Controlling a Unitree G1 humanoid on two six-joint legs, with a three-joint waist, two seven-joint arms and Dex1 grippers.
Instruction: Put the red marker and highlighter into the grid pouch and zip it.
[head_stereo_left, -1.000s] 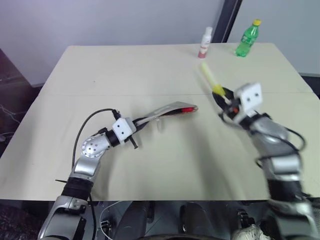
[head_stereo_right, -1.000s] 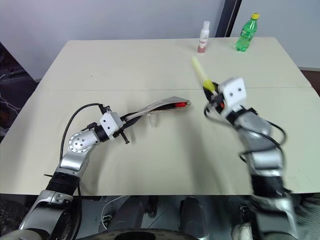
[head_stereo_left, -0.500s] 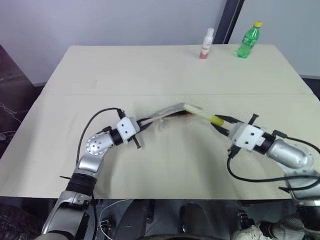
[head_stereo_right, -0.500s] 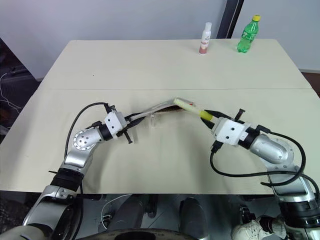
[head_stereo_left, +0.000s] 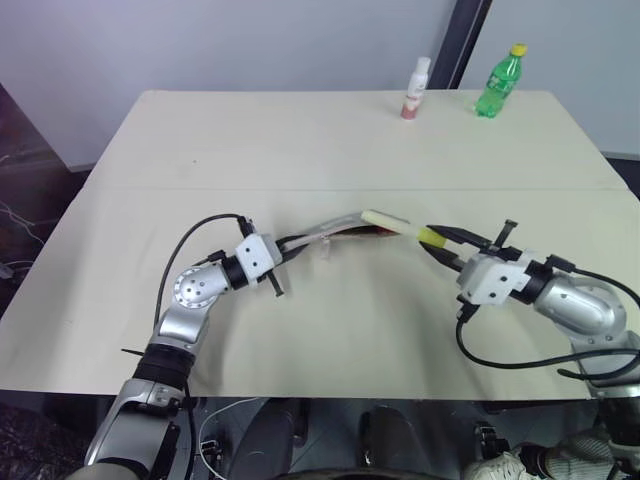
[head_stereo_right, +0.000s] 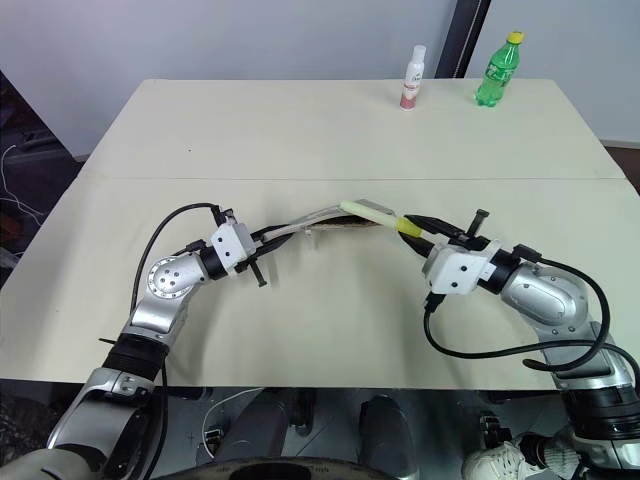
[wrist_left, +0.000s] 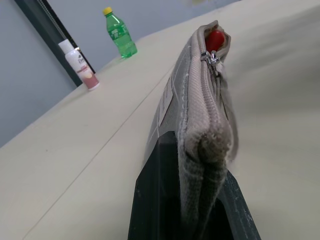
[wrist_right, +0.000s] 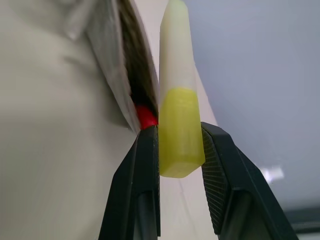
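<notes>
Table (head_stereo_left: 300, 140) from the head views: the left gripper (head_stereo_left: 285, 246) pinches one end of the grid pouch (head_stereo_left: 335, 226) and holds it up off the top. The right gripper (head_stereo_left: 442, 241) squeezes the highlighter (head_stereo_left: 400, 226) by its bright yellow cap. The pale tip sits at the pouch's open mouth, at about ten o'clock from the gripper. A green bottle (head_stereo_left: 497, 78) and a small white bottle (head_stereo_left: 413, 87) stand at the far edge.

Left wrist view: the black fingers (wrist_left: 160, 200) clamp the pouch's closed end. The red marker (wrist_left: 216, 37) peeks out of the far, open end.

Right wrist view: both fingers (wrist_right: 145, 170) press the highlighter's cap. A bit of red shows inside the pouch just beside it.
</notes>
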